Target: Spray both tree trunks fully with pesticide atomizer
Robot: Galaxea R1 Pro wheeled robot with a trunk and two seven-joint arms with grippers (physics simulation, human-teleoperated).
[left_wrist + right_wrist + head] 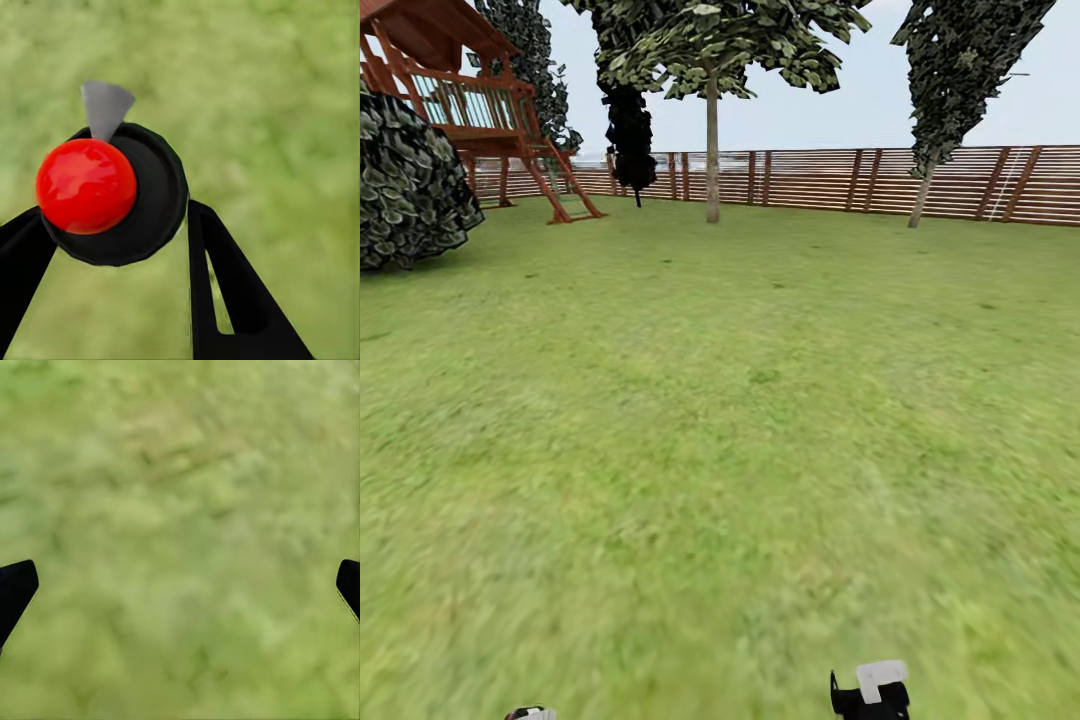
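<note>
Green lawn runs to one slatted fence, with one grey-trunked tree straight ahead, a leaning second tree to its right, and one wooden playhouse. Left wrist view: left hand clamps one black atomizer with its red cap. Right wrist view: right hand spread wide, holding nothing, over grass.

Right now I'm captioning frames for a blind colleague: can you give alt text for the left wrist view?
A black round atomizer with a glossy red ball top and a grey nozzle sits between the two dark fingers of the left tool, seen from above. Blurry green grass lies behind it.
</note>
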